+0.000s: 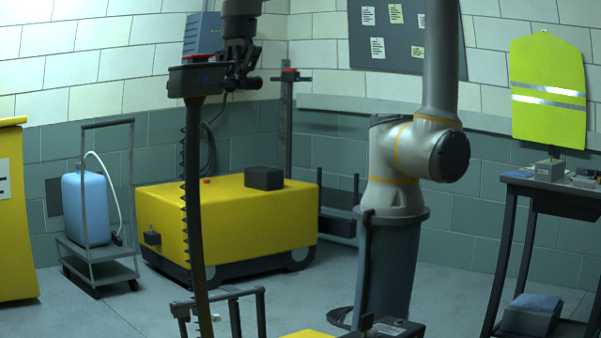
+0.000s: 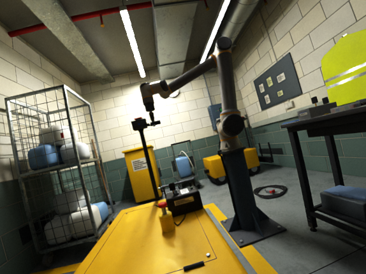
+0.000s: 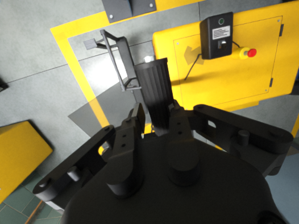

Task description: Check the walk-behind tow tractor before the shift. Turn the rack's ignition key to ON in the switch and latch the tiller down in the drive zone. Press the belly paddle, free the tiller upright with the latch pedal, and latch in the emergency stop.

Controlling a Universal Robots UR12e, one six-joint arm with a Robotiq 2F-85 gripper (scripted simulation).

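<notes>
The tiller's black ribbed handgrip (image 3: pixel 155 93) is clamped between the fingers of my gripper (image 3: pixel 155 113), which has closed on it from above. The grip (image 1: pixel 244 83) sticks out of the tiller head (image 1: pixel 197 80), which carries a red belly paddle (image 1: pixel 198 57) on top. The tiller shaft (image 1: pixel 194 202) stands upright. Far below, the yellow tractor deck holds the black key switch box (image 3: pixel 216 35) and the yellow emergency stop with its red button (image 3: pixel 251 52). The latch pedal (image 3: pixel 90 43) juts from the frame at the tiller's foot.
A wire cage of jugs (image 2: pixel 57 165) stands left of the tractor and a yellow bin (image 2: pixel 142 173) behind it. A second yellow tractor (image 1: pixel 230 220) and a cart with a blue canister (image 1: pixel 87 211) sit by the wall. A dark table (image 1: pixel 554 220) is on the right.
</notes>
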